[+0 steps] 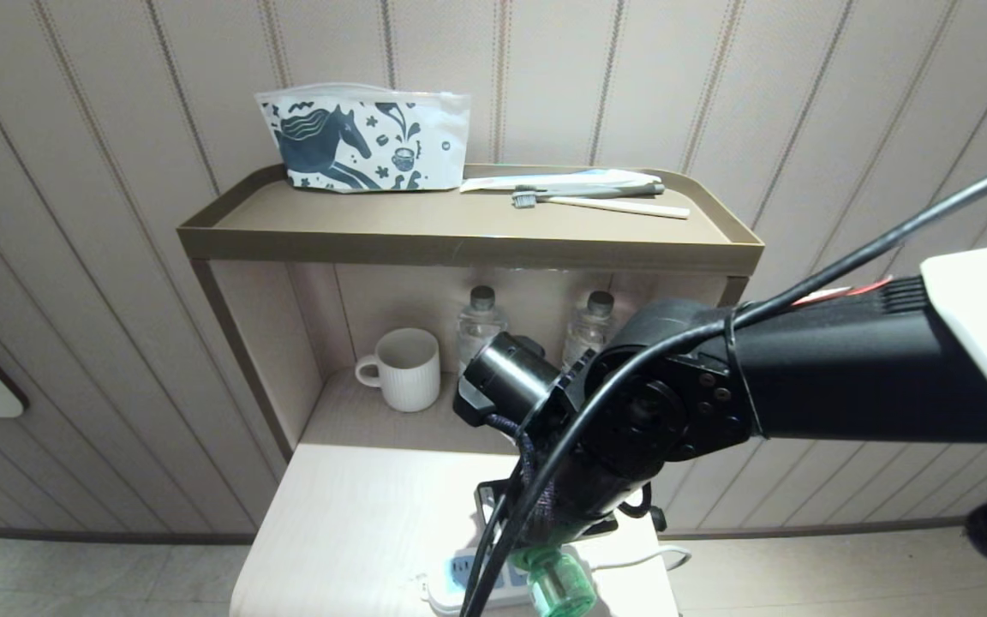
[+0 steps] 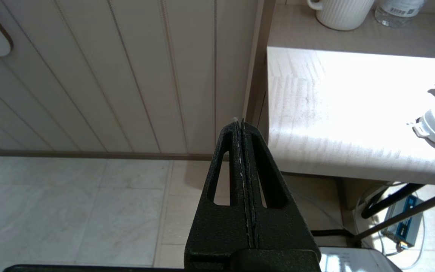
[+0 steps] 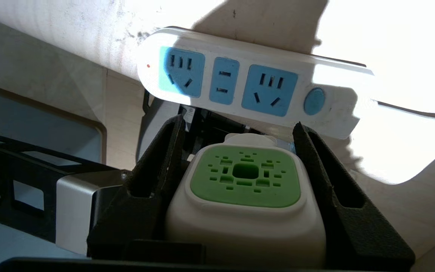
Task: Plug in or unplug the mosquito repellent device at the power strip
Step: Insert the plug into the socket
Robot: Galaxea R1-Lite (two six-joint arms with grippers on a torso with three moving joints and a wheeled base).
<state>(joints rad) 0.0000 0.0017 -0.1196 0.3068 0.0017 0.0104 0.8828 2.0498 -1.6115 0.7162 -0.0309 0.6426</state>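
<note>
On the low worktop (image 1: 348,523) below the shelf unit lay the power strip (image 3: 247,83), close to the near edge, its blue socket faces turned up and every one of them free. My right arm reached down over it, and my right claw (image 3: 240,189) pinched the mosquito repellent device (image 3: 246,192) by the two sides of its white head, the green patch facing my wrist camera. From the head view the green bottle (image 1: 558,583) hung out beside the strip, so I judged the device was carried clear of the sockets, not seated in any.

To plug it in well, I reckoned the first care was the plug itself, which I could not see behind the head: I would want its pins square to one socket face before pushing, not guessed at. The strip lay loose and slanted near the edge, so a slanting push could slide it or tip it off; a straight push down onto the face seemed safer. My grip was only on the smooth sides, so I judged a slow press best, lest the head slip between the pads.

My left claw (image 2: 243,128) hung pressed together off the worktop's side, idle.
</note>
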